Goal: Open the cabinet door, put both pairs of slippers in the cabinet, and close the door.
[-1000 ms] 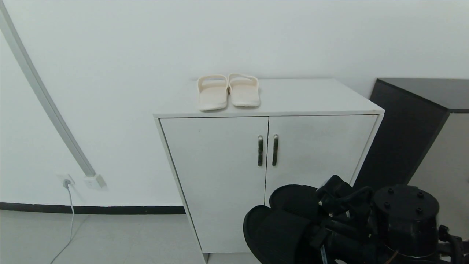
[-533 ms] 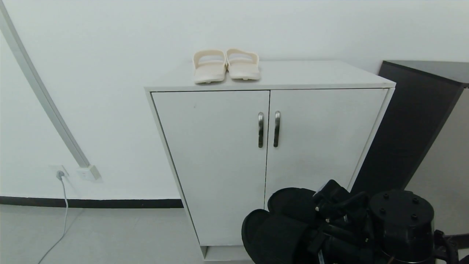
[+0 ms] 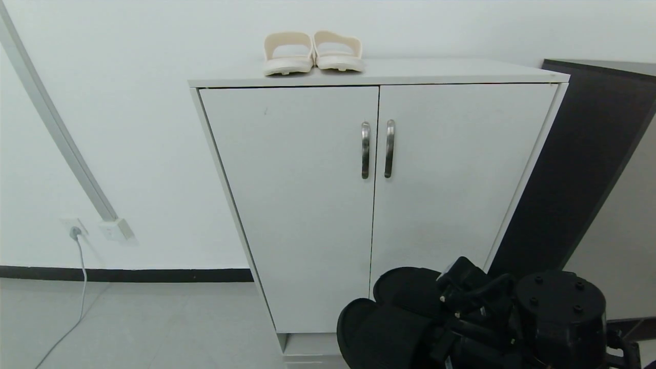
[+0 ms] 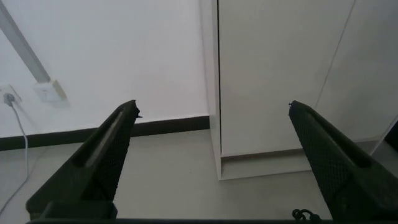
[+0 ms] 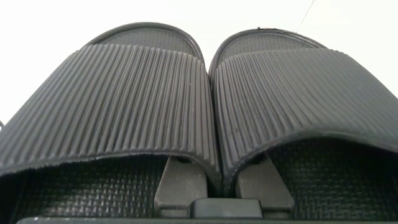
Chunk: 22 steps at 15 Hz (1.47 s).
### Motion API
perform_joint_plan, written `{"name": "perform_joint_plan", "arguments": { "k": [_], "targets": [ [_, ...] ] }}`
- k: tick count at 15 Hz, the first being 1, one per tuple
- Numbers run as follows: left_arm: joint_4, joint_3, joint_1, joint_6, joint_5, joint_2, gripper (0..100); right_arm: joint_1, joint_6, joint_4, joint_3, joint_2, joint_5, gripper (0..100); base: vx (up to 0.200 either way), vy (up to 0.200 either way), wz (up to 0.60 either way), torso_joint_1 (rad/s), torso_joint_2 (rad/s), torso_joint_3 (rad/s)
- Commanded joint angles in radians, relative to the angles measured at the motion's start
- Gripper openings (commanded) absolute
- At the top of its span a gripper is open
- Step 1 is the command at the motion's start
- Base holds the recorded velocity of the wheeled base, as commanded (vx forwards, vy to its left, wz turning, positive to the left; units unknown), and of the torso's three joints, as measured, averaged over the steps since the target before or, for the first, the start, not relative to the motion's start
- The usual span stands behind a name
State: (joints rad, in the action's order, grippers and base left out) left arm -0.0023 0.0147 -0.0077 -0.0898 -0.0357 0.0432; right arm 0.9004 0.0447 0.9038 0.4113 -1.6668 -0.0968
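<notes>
A white cabinet [image 3: 302, 205] stands against the wall with both doors shut, their two metal handles [image 3: 377, 149] side by side at the middle. A cream pair of slippers [image 3: 312, 51] rests on its top, left of centre. Low in front of the right door, my right gripper [image 3: 445, 303] is shut on a black pair of slippers [image 3: 394, 318]. In the right wrist view its fingers [image 5: 180, 186] sit under the ribbed straps, pinching the inner walls of the black pair [image 5: 211, 99] together. My left gripper [image 4: 212, 109] is open and holds nothing, facing the cabinet's lower left corner [image 4: 267, 74].
A dark cabinet [image 3: 579, 179] stands right beside the white one. On the left wall a slanted cable duct ends at a box near a wall socket [image 3: 74, 230], and a cord runs down to the grey floor [image 3: 128, 328].
The whole head picture has shifted, so the cabinet sits higher and larger in frame: the camera has moved down and nearer. The right gripper keeps its hold on the black slippers.
</notes>
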Motion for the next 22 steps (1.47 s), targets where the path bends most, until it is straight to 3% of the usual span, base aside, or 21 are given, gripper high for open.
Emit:
{"name": "perform_joint_plan", "arguments": {
  "k": [1, 4, 6, 8, 10, 15, 17, 18, 20, 22],
  "targets": [
    [0.001, 0.188, -0.002, -0.002, -0.055, 0.107, 100, 0.0, 0.0, 0.017, -0.003, -0.002, -0.001, 0, 0.0, 0.0, 0.0, -0.002, 0.07, 0.046],
    [-0.03, 0.323, -0.012, -0.007, -0.104, 0.373, 100, -0.003, -0.002, 0.03, -0.005, -0.002, -0.003, 0, 0.0, 0.0, 0.0, 0.0, 0.0, 0.0],
    [-0.222, 0.335, -0.018, -0.005, -0.23, 0.592, 100, -0.012, 0.001, 0.03, -0.006, -0.008, 0.0, 0, 0.0, 0.0, 0.0, 0.0, 0.0, 0.0],
    [-0.409, 0.35, -0.043, -0.001, -0.294, 0.781, 100, -0.015, 0.001, 0.03, -0.005, -0.024, -0.001, 0, 0.0, 0.0, 0.0, 0.0, 0.0, 0.0],
    [-0.51, 0.415, -0.146, 0.015, -0.28, 0.946, 100, -0.023, 0.0, 0.03, -0.002, -0.031, 0.0, 0, 0.0, 0.0, 0.0, 0.0, 0.0, 0.0],
    [-0.524, 0.61, -0.402, 0.036, -0.196, 1.14, 100, -0.025, 0.001, 0.03, -0.002, -0.039, 0.0, 0, 0.0, 0.0, 0.0, 0.0, 0.0, 0.0],
    [-0.524, 0.692, -0.515, 0.085, -0.17, 1.224, 100, -0.025, 0.001, 0.03, 0.0, -0.044, -0.001, 0, 0.0, 0.0, 0.0, 0.0, 0.0, 0.0],
    [-0.524, 0.743, -0.56, 0.101, -0.124, 1.287, 100, -0.025, 0.0, 0.03, 0.0, -0.044, -0.004, 0, 0.0, 0.0, 0.0, 0.0, 0.0, 0.0],
    [-0.556, 0.846, -0.643, 0.131, -0.089, 1.417, 100, -0.025, -0.002, 0.03, 0.0, -0.042, -0.008, 0, 0.0, 0.0, 0.0, 0.0, 0.0, 0.0],
    [-0.625, 0.927, -0.687, 0.165, -0.092, 1.532, 100, -0.025, -0.002, 0.03, 0.0, -0.039, -0.009, 0, 0.0, 0.0, 0.0, 0.0, 0.0, 0.0]
  ]
}}
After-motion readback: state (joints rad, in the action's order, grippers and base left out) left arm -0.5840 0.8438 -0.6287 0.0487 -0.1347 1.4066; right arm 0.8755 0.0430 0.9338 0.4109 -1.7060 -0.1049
